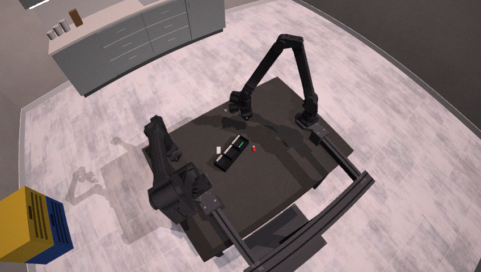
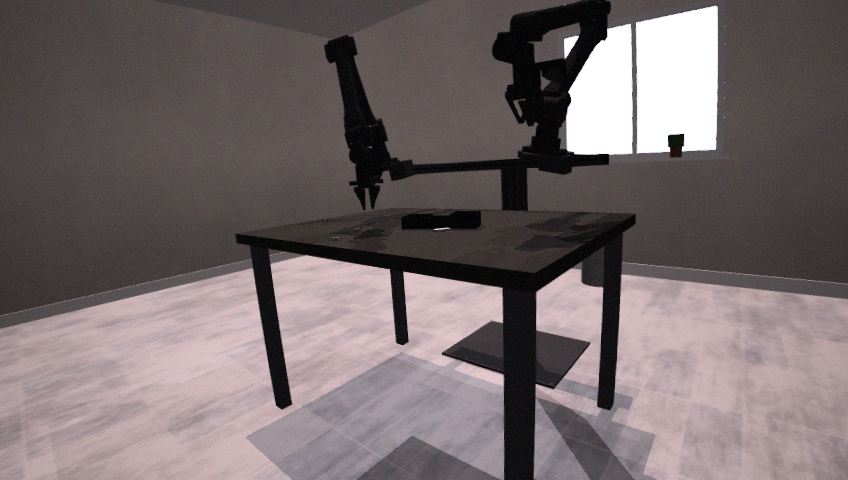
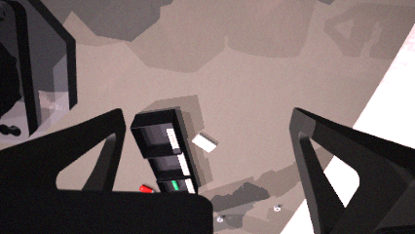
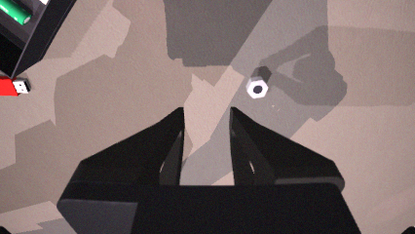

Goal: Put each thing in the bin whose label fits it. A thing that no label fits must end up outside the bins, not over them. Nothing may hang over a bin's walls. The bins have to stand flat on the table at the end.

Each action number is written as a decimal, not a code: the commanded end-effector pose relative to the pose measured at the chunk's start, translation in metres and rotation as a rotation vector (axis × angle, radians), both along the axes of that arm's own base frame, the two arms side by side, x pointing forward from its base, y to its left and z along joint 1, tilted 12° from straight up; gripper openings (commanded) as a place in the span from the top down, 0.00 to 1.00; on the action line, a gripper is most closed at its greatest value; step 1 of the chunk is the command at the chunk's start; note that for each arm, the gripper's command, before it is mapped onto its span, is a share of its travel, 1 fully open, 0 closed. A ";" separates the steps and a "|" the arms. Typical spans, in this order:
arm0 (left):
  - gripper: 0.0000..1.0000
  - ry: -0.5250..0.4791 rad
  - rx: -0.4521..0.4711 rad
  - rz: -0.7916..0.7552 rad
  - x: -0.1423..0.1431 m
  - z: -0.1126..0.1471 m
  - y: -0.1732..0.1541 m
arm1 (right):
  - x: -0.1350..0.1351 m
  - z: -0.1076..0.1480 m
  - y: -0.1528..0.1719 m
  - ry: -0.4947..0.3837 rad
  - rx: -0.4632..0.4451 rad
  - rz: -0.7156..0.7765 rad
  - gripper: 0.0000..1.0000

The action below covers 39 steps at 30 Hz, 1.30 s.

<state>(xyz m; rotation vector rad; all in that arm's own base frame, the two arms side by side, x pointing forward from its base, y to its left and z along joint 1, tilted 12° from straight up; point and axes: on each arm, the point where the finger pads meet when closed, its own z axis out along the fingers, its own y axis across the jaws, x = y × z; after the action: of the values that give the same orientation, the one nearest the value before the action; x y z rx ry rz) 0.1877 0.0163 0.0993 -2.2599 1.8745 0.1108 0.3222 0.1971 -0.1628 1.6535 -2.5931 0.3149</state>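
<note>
- Looks matt, like black plastic, on the bins (image 1: 226, 169) (image 2: 416, 222) (image 3: 153, 117) (image 4: 49, 34).
- Shines glossy green on the battery (image 1: 240, 144) (image 3: 174, 185) (image 4: 17, 14), at ten o'clock in the right wrist view.
- Looks like smooth red plastic on the USB stick (image 1: 254, 148) (image 3: 145, 188) (image 4: 9, 87), with a silvery metal plug toward three o'clock.
- Looks like pale, smooth metal on the hex nut (image 4: 250, 89), at one o'clock there.
- Appears matt, faintly grainy, on the tabletop (image 1: 270, 168) (image 2: 464, 255) (image 3: 253, 88) (image 4: 122, 97).
</note>
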 end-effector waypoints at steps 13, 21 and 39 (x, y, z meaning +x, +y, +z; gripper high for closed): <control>0.00 -0.017 -0.003 -0.006 0.003 0.001 0.001 | 0.031 0.005 -0.024 -0.068 0.023 -0.301 0.70; 0.00 -0.017 -0.003 -0.006 0.003 0.001 0.001 | 0.036 0.005 -0.036 -0.069 0.020 -0.323 0.70; 0.00 -0.017 -0.003 -0.006 0.003 0.001 0.001 | 0.041 0.013 -0.026 -0.085 0.035 -0.304 0.70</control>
<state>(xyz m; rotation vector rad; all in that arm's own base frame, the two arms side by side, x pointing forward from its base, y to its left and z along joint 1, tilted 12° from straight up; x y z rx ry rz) 0.1877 0.0163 0.0993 -2.2599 1.8745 0.1108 0.3540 0.1659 -0.1530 1.2495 -2.8543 0.3319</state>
